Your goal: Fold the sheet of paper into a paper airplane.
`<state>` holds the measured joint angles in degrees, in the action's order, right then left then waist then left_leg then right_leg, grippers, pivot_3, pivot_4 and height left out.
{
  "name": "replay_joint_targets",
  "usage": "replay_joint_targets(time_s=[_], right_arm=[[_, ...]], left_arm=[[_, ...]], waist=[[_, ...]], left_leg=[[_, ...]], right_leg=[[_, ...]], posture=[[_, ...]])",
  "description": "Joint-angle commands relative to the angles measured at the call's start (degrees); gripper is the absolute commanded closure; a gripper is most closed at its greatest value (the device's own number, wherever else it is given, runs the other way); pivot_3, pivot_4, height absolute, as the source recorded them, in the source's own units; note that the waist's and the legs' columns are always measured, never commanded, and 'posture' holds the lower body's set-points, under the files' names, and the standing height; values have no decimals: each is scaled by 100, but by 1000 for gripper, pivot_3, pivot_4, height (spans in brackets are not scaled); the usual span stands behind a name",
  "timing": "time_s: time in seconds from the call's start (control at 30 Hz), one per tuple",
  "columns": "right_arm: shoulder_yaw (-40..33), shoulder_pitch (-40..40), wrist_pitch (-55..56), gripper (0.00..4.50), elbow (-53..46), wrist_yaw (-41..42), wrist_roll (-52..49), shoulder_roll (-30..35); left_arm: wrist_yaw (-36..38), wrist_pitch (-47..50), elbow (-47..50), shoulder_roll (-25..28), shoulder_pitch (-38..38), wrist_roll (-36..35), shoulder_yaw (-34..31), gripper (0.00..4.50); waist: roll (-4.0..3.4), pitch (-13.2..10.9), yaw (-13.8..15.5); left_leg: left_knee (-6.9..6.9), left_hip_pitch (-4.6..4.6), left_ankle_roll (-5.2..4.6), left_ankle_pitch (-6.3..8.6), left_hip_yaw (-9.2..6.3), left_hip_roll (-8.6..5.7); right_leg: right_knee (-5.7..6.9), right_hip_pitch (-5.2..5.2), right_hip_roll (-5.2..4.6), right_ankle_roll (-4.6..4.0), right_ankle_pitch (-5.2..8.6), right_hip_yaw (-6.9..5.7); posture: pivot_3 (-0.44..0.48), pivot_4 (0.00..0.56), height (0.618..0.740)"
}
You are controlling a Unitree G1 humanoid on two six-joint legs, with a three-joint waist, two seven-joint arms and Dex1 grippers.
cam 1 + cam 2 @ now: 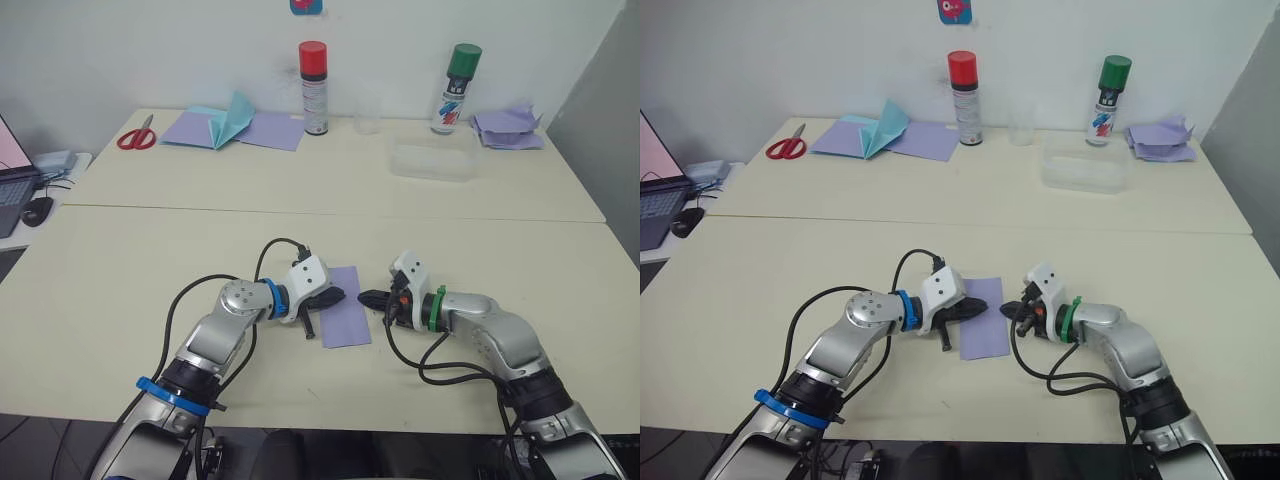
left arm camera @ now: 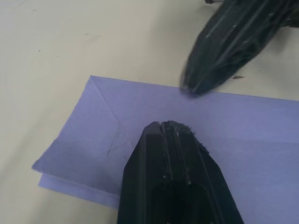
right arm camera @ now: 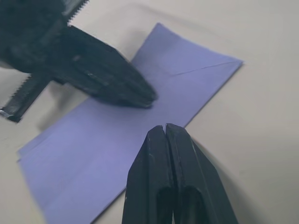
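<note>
Two closed grippers, left gripper [image 1: 338, 296] on sheet of paper [image 1: 346, 320], right gripper [image 1: 366, 297] at its edge

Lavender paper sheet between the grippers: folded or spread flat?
Folded. The lavender paper sheet shows a second layer edge under its corner, lying as a narrow rectangle with crease lines.

Head stereo pair: high, facing forward and down over the surface [image 1: 120, 260], sharing nearly all of it. Wrist cameras: close behind each claw, left claw [image 2: 175, 135], right claw [image 3: 166, 133], facing each other, sharing the sheet of paper [image 3: 117, 135] between them.
</note>
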<state>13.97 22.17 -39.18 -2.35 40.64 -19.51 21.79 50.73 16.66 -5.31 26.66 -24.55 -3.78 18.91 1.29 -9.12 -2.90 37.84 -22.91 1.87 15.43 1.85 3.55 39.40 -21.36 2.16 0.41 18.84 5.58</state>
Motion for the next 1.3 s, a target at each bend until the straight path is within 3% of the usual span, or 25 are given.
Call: replay_joint_targets(time_s=[0.03,0.47,0.8,1.07,1.3], right_arm=[[146,110,154,4456,168,43,237,6],[620,-245,16,4456,-165,767,424,555],[650,-830,-610,4456,-1300,1309,-67,1192],[329,-662,-787,4456,-1565,1788,-471,1607],[-305,-86,-712,4456,-1141,1404,-837,947]], left_arm=[[-1,175,-538,158,207,377,239,4500],[2,103,-636,181,189,412,282,4500],[-7,-3,-742,189,190,432,298,4500],[-16,-34,-770,198,184,449,289,4500],[-8,-59,-788,239,193,458,272,4500]], waist=[[-1,7,-4],[3,65,0],[10,89,-1],[11,88,-1],[13,85,-21]], left_leg=[[0,1,0,0,1,0],[-1,10,0,0,-1,1],[-1,12,-1,1,-3,1],[-2,11,-2,1,-3,1],[-2,12,-2,1,-8,5]], right_leg=[[0,0,0,0,0,1],[5,7,1,2,1,-1],[0,12,1,11,7,-2],[-5,13,3,13,8,-2],[-3,11,10,13,8,-3]], posture=[[0,150,740],[0,150,740],[0,150,740],[0,150,740],[0,150,740]])
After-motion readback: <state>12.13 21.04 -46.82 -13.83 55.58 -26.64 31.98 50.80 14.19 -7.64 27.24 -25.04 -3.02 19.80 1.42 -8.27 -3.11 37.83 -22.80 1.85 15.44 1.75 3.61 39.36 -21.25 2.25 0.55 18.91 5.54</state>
